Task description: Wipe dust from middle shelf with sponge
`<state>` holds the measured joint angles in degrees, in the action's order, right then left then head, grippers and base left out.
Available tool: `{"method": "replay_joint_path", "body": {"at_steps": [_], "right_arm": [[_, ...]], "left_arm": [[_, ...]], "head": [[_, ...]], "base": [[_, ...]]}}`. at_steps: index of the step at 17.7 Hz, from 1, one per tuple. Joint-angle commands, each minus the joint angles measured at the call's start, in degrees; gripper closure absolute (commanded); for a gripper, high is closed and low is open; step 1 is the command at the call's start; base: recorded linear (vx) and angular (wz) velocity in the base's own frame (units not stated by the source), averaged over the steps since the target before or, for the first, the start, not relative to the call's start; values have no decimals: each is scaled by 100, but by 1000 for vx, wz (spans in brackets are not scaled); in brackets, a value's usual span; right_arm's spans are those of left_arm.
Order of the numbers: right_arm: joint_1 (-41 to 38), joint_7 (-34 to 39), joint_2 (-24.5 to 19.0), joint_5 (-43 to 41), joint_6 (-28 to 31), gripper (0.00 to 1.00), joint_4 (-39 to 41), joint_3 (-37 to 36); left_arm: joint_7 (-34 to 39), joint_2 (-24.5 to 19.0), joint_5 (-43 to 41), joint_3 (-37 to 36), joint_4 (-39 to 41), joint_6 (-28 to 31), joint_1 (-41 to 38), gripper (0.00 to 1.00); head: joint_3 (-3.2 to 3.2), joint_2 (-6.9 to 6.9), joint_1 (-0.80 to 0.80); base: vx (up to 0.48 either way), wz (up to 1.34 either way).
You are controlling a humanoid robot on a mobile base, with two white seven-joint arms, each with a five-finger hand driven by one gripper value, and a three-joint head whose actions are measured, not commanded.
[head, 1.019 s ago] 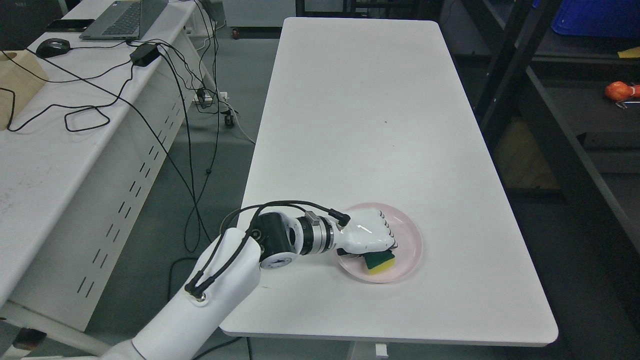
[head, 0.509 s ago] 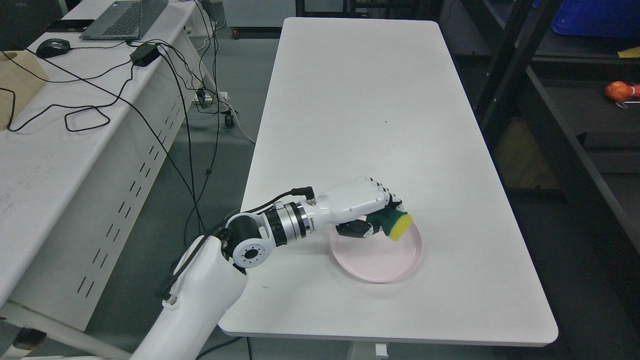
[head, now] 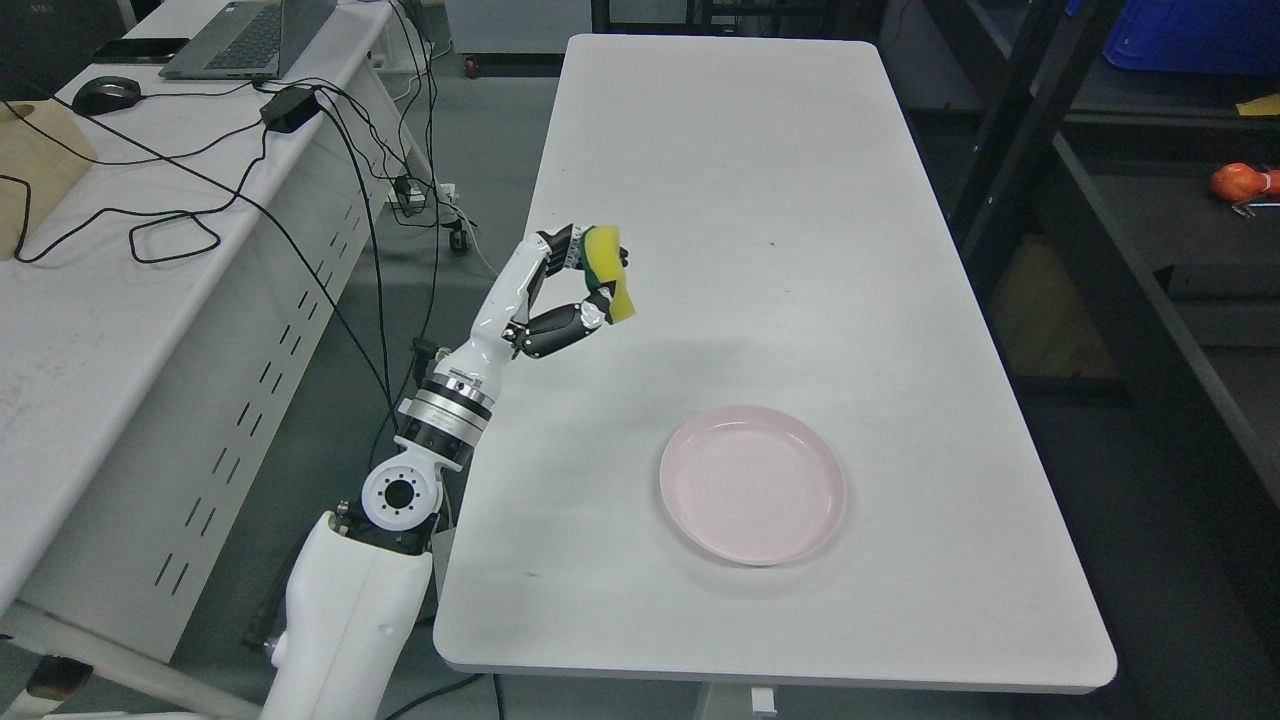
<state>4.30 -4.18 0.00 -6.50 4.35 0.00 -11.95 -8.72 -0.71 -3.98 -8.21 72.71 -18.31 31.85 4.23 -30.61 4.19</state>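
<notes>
My left hand (head: 580, 280) is raised above the left edge of the white table (head: 720, 200), fingers and thumb closed on a yellow sponge with a green scrub side (head: 610, 272). The sponge is held upright, yellow face toward me. The pink plate (head: 752, 485) lies bare on the table's near middle part, well below and right of the hand. A dark metal shelf rack (head: 1120, 260) stands along the right side of the table. My right arm does not show.
A white desk (head: 120, 300) at the left carries a laptop (head: 250, 35), a mouse (head: 105, 93), a power brick and loose black cables. An orange object (head: 1240, 182) lies on the rack's shelf at the right. A blue bin (head: 1190, 35) sits higher on the rack.
My left hand has lifted the sponge off the pink plate and swung it up and to the left, from over the plate to above the table's left edge. The plate has stayed put.
</notes>
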Motion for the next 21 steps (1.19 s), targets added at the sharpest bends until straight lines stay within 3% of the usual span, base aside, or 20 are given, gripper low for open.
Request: {"method": "replay_joint_path", "body": {"at_steps": [1, 21], "right_arm": [[1, -4, 100, 0, 4, 0, 100, 8], [1, -4, 100, 0, 4, 0, 100, 0]], "left_arm": [[73, -29, 960, 1058, 209, 99, -275, 99], [73, -29, 995, 627, 490, 90, -530, 100]], "head": [[0, 0, 0], [0, 0, 0]], "base": [[0, 0], [0, 0]]}}
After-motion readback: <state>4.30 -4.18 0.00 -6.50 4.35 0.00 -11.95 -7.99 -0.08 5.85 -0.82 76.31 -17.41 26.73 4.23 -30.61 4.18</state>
